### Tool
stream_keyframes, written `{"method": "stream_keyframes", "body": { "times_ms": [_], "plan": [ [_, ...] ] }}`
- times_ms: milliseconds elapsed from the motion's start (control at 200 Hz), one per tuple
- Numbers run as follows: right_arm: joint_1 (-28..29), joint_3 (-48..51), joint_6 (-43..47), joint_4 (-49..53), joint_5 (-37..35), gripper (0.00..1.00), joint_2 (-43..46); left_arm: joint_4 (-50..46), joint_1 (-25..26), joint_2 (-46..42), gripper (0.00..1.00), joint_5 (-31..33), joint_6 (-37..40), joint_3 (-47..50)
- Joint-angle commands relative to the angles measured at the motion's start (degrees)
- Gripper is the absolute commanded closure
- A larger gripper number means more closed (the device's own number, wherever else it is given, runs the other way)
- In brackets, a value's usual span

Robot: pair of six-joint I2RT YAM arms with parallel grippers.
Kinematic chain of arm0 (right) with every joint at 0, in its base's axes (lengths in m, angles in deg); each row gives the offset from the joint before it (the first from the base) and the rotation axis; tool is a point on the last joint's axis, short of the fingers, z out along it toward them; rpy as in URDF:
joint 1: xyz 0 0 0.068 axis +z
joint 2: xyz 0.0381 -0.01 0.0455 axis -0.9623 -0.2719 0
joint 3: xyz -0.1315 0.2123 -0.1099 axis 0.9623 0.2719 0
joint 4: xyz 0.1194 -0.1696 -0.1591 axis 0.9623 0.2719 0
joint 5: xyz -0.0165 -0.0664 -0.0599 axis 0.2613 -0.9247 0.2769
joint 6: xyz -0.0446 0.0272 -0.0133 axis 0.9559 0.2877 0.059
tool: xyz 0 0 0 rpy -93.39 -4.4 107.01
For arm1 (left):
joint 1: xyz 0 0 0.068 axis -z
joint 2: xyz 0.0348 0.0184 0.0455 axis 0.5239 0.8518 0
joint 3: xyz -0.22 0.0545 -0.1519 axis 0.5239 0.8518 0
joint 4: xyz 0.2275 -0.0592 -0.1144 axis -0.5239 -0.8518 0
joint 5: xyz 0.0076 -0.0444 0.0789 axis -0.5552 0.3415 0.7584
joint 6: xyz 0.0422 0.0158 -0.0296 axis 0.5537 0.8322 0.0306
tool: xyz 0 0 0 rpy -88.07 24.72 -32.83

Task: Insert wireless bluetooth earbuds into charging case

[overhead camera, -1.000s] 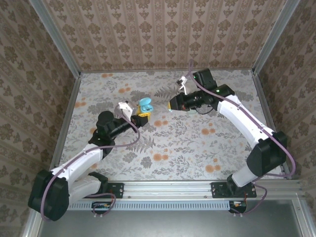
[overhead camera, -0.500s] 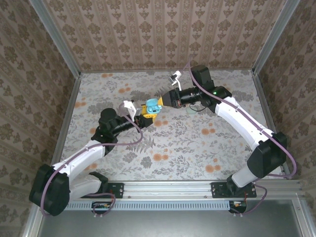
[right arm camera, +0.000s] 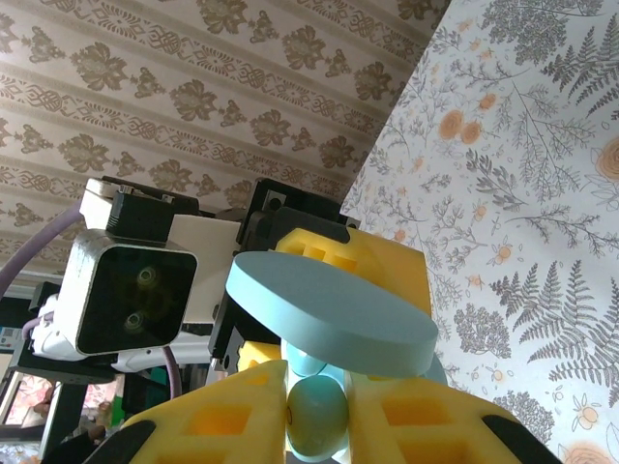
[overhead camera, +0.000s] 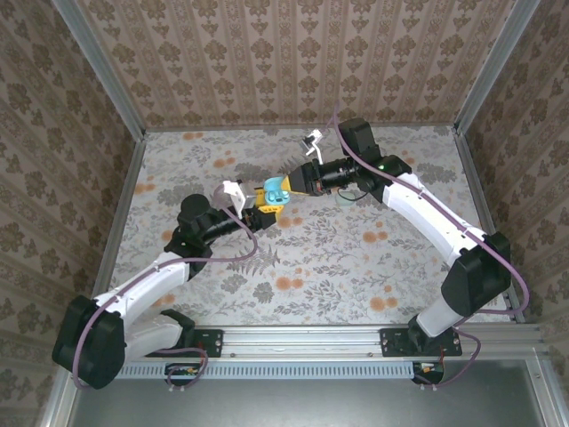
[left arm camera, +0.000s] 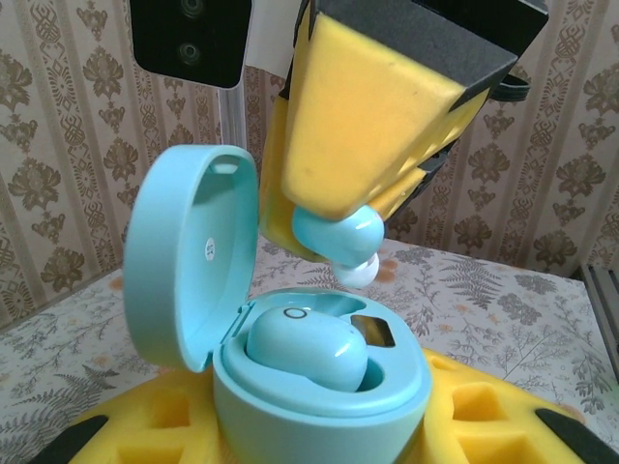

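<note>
Holds open case in left gripper, pinches bud above it in right gripper. Shows second bud inside from left wrist.

Right gripper swung toward 9 o'clock, bringing small teal plastic earbud just above teal pebble-shaped plastic case; left gripper nudged case toward 3 o'clock.

The case is pale teal, like the earbud inside it; the second earbud at its 12 o'clock is teal with a white tip. The left gripper and right gripper have yellow fingers. The table is white with grey ferns and orange blossoms. The walls are beige with brown damask motifs.
</note>
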State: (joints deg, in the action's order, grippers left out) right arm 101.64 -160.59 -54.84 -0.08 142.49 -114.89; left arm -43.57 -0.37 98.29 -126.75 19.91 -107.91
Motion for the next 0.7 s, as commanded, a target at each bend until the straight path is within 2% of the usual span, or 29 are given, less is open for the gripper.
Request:
{"method": "stream_keyframes", "body": {
  "times_ms": [0, 695],
  "plan": [
    [0.5, 0.2, 1.0, 0.4, -0.5, 0.77, -0.8, 3.8, 0.6, 0.3, 0.73, -1.4, -1.2, -1.9],
    [1.6, 4.3, 2.3, -4.7, -9.9, 0.76, 1.9, 7.2, 0.9, 0.7, 0.72, -0.7, -3.3, -1.9]
  ]
}}
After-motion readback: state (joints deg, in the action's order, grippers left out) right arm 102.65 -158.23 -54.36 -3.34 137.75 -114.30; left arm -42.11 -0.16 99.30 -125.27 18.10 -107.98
